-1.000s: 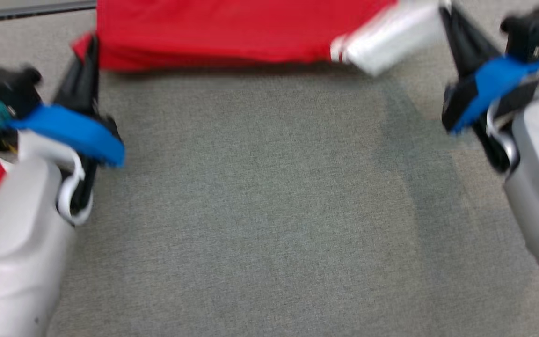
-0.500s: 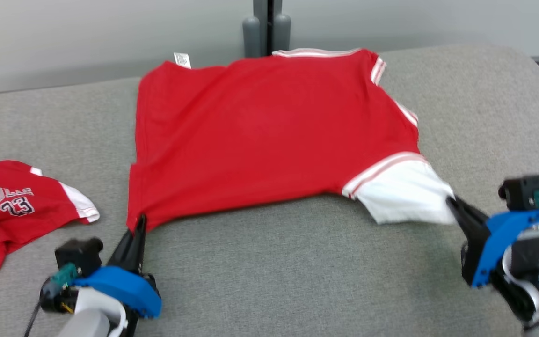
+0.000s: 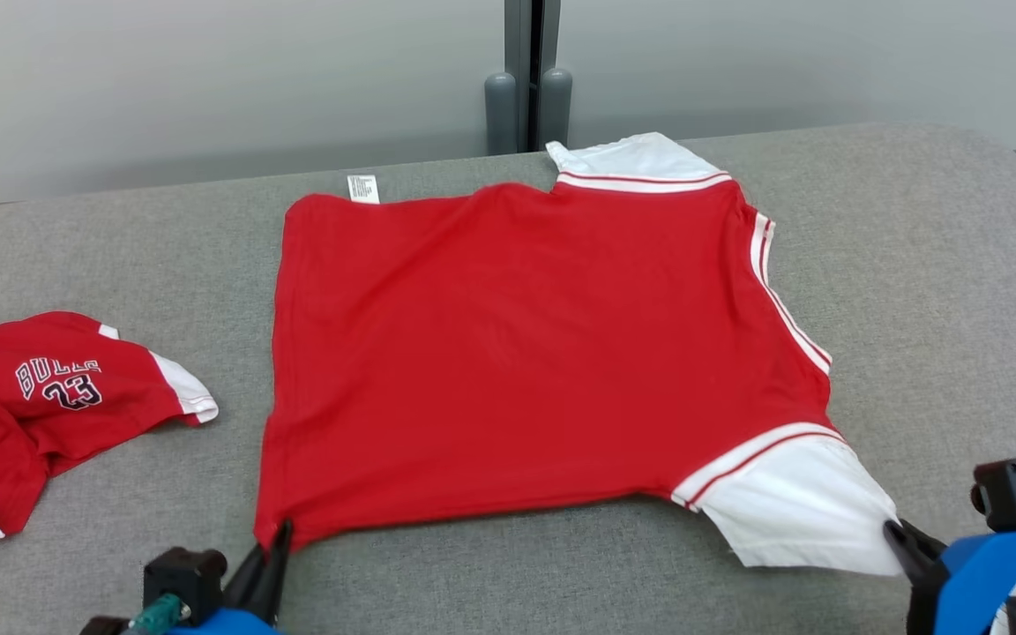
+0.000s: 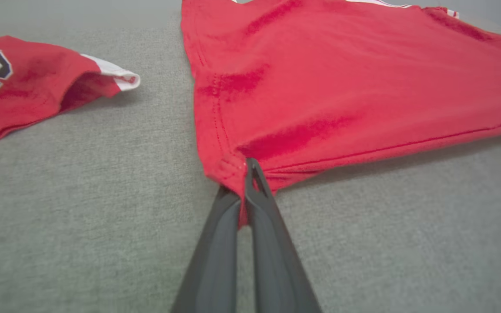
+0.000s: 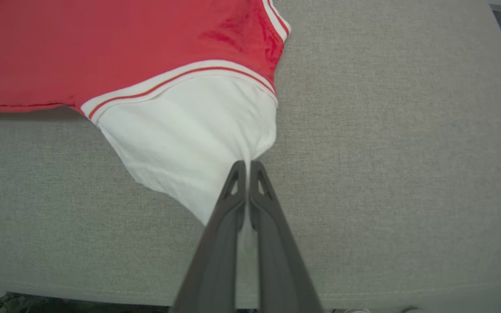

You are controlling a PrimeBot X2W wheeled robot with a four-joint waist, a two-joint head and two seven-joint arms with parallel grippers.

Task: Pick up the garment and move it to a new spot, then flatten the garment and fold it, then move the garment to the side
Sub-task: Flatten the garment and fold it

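The garment [image 3: 526, 353] is a red shirt with white sleeves and striped trim, spread nearly flat on the grey padded table [image 3: 931, 265]. My left gripper [image 3: 283, 534] is shut on its near left hem corner; the left wrist view shows red cloth [image 4: 320, 87] pinched between the dark fingers of that gripper [image 4: 247, 167]. At the lower right, my right gripper [image 3: 894, 532] is shut on the tip of the near white sleeve [image 3: 790, 511]. In the right wrist view that sleeve [image 5: 189, 139] runs taut into the closed right gripper [image 5: 246, 165].
A second red garment [image 3: 41, 397] printed with "BULLS 23" lies crumpled at the table's left, also in the left wrist view [image 4: 24, 87]. A grey post [image 3: 526, 79] stands behind the table against a pale wall. The table's right end curves off beyond the shirt.
The head camera has tilted up, bringing the whole shirt and far wall into view. Both grippers have kept their hold, and the shirt now lies spread flatter with its far sleeve showing.
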